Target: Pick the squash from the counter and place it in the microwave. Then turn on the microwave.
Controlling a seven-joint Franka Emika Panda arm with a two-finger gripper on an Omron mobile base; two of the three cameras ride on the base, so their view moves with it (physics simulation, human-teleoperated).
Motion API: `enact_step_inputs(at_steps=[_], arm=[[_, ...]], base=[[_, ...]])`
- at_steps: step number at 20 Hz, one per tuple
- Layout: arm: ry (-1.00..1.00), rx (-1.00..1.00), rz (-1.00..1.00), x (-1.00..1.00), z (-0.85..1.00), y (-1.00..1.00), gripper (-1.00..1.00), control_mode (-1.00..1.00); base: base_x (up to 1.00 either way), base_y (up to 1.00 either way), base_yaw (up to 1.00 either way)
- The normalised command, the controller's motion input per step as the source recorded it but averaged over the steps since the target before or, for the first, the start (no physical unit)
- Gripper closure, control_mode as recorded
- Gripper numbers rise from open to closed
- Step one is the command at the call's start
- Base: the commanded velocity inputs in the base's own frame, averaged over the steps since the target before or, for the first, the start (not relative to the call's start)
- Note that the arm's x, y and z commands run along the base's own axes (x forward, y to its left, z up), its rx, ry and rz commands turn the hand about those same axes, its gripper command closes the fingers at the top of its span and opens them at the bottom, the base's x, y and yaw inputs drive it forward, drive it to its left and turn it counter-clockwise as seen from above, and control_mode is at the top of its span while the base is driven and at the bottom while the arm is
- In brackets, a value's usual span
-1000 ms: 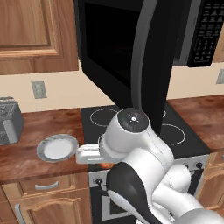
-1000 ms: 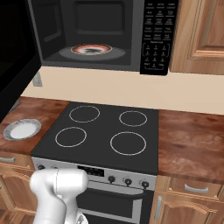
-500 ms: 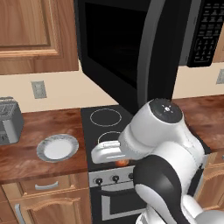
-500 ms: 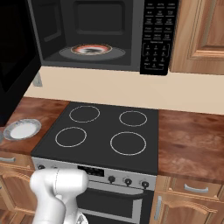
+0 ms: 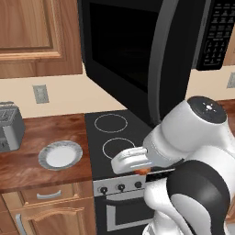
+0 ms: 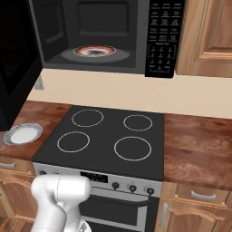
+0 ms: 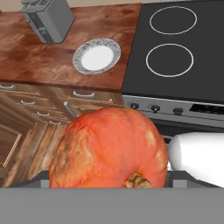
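Fig.: gripper (image 5: 143, 170) clasps squash (image 7: 109, 148), carried low before stovetop (image 6: 108, 138) | microwave (image 6: 97, 36) open at 12 o'clock | raise clear of swung door (image 5: 133, 50), enter level onto turntable (image 6: 95, 51)

Place: home kitchen | 12 o'clock: black microwave (image 6: 108, 38), door open, above four-ring stovetop (image 6: 106, 138) | 9 o'clock: wood-grain counter (image 5: 27, 160), white plate (image 5: 60, 155), grey toaster (image 5: 9, 133) | below: wooden drawers (image 5: 46, 195), oven knobs.
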Motion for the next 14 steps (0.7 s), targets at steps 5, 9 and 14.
enact_step_inputs(at_steps=[5,9,14], arm=[[0.00,0.00,0.00,-0.39,0.16,-0.12,1.00,-1.00],[0.00,-0.01,0.00,-0.28,0.20,-0.26,1.00,-1.00],[0.00,-0.01,0.03,-0.18,0.21,-0.40,1.00,-1.00]], base=[[0.00,0.00,0.00],[0.00,0.00,0.00],[0.00,0.00,0.00]])
